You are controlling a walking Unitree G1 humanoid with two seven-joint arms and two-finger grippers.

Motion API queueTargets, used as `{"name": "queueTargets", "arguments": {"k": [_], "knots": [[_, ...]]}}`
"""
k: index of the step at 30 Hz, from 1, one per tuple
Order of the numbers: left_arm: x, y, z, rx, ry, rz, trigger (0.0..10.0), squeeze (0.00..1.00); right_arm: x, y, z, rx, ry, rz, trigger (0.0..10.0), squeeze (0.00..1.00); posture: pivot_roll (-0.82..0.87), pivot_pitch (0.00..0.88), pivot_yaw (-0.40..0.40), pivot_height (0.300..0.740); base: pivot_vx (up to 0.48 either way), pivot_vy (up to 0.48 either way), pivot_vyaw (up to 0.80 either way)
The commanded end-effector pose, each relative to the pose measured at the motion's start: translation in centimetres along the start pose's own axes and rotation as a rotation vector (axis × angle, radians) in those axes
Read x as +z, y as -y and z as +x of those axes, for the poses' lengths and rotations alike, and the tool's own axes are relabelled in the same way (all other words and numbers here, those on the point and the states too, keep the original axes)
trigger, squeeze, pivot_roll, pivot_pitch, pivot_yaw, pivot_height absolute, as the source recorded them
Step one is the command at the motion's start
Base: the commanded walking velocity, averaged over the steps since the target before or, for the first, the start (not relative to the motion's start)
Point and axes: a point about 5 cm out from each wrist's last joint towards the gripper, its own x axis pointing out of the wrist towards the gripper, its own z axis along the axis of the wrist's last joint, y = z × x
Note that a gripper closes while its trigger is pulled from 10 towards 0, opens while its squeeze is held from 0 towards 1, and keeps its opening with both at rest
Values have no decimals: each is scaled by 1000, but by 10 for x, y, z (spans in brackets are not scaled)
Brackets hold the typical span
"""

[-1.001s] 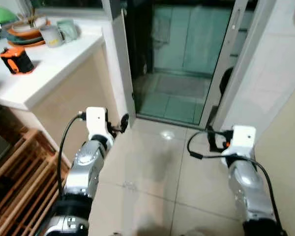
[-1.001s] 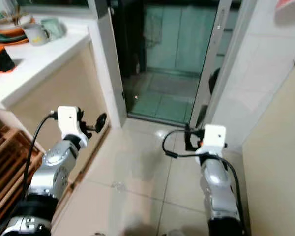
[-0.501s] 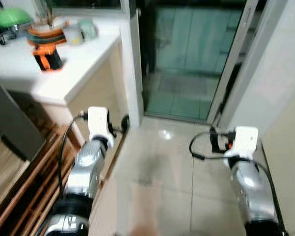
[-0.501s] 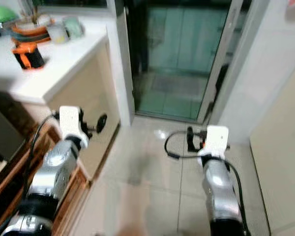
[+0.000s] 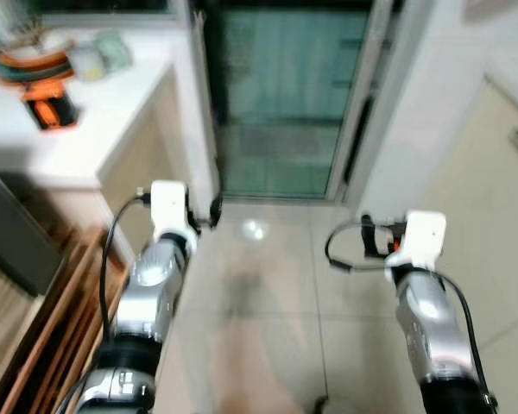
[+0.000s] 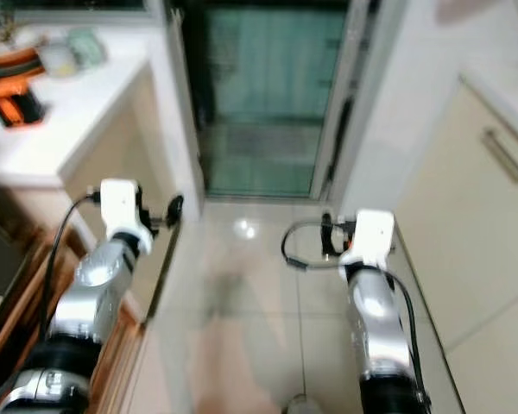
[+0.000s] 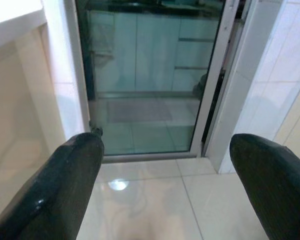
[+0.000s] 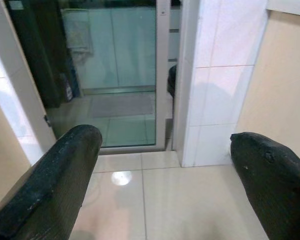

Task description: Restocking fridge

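Left eye view: at the upper left a white counter [image 5: 86,129] is seen, an orange-and-black object [image 5: 45,105] on it. Lower left, the left gripper [image 7: 160,190] is held forward over the tiled floor [image 5: 268,285], fingers spread wide and empty. Top centre, a glass door [image 5: 281,86] is framed. Lower right, the right gripper [image 8: 162,192] is likewise extended, parted, nothing held. A fridge cannot be made out.

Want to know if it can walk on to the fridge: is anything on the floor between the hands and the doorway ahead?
Nothing visible: bare floor tiles run from both open hands, left hand and right hand, to the glass door. No fridge visible.
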Motion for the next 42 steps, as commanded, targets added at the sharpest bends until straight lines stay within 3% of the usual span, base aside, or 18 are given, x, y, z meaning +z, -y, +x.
{"name": "queueTargets", "arguments": {"k": [1,7,42], "knots": [[6,-4,1,8,19,-13,10000,0,7,-5,4,17,31,9,10000,0,-112,0,60,740,0,0,0],[8,-3,0,2,28,-20,10000,0,7,-7,4,28,32,7,10000,0,-109,2,56,740,0,0,0],[5,-8,-1,25,16,3,10000,0,4,-3,-2,16,28,7,10000,0,-122,14,54,740,-307,0,0]]}}
